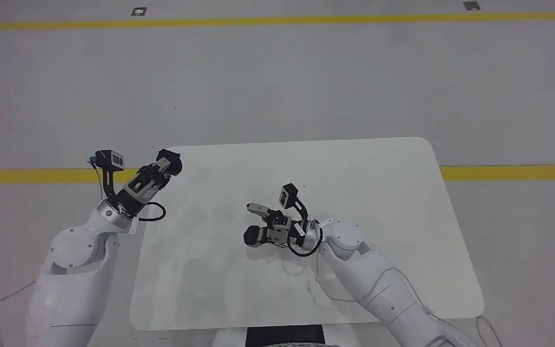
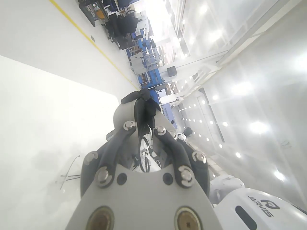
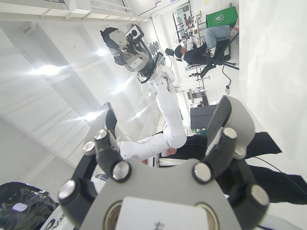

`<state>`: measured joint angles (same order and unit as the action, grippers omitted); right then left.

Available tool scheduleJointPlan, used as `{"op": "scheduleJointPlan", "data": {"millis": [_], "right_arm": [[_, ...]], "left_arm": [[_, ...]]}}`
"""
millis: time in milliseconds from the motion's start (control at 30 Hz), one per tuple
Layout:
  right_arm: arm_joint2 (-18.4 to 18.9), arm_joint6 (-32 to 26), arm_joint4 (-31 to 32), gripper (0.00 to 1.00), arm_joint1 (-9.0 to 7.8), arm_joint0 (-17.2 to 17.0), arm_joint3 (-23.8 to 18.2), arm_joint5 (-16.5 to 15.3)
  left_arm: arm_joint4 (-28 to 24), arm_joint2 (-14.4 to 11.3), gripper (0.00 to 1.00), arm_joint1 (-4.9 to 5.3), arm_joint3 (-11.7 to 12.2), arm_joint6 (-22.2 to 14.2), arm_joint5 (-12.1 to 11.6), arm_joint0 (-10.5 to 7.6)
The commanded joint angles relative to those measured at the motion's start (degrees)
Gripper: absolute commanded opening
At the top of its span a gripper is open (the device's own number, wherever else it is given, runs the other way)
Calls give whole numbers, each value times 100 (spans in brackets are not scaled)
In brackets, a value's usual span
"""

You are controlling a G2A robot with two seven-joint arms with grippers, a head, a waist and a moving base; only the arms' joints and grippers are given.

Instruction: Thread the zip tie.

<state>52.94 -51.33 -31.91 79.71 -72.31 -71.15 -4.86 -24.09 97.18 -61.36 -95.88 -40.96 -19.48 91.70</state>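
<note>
Top view: a white table (image 1: 381, 173) with rounded corners fills the middle of the frame, its top plain and matt.
Floor: pale grey floor (image 1: 286, 87) lies around the table. One yellow line (image 1: 260, 22) runs across the upper edge of the frame, and a second yellow line (image 1: 499, 173) passes behind the table at mid-height.
Left gripper: the left gripper (image 1: 171, 160) sits at the table's upper left corner, in the left half of the frame. In the left wrist view the left gripper (image 2: 141, 99) has its black-tipped fingers pressed together, with nothing visible between them.
Right gripper: the right gripper (image 1: 254, 222) is over the table just left of centre, pointing toward the left of the frame. In the right wrist view the right gripper (image 3: 165, 118) is spread wide. Its ribbed pads (image 3: 218, 118) are well apart and hold nothing.
Zip tie: in the left wrist view, thin dark lines that look like a reflection show on the table top, and no zip tie can be made out there. I cannot tell how many pieces there are.
Room: a large bright hall with rows of ceiling lights (image 2: 259, 128), blue workstations (image 2: 150, 75) far along the yellow line, white ceiling beams (image 3: 72, 13) and a green bin (image 3: 221, 17) on the floor.
</note>
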Motion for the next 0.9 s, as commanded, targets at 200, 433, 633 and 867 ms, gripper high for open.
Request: {"op": "scheduleJointPlan", "data": {"millis": [200,433,633,867], "right_arm": [[86,380,925,100,-144,-241,-675,445],[168,656,2332,100,-359,-626,-1958,1386],[65,836,3404,100,-467,-699,-2713,2244],[-51,1209,4145,100,-491,-705,-2743,2434]], "left_arm": [[0,0,0,0,0,0,0,0],[0,0,0,0,0,0,0,0],[0,0,0,0,0,0,0,0],[0,0,0,0,0,0,0,0]]}}
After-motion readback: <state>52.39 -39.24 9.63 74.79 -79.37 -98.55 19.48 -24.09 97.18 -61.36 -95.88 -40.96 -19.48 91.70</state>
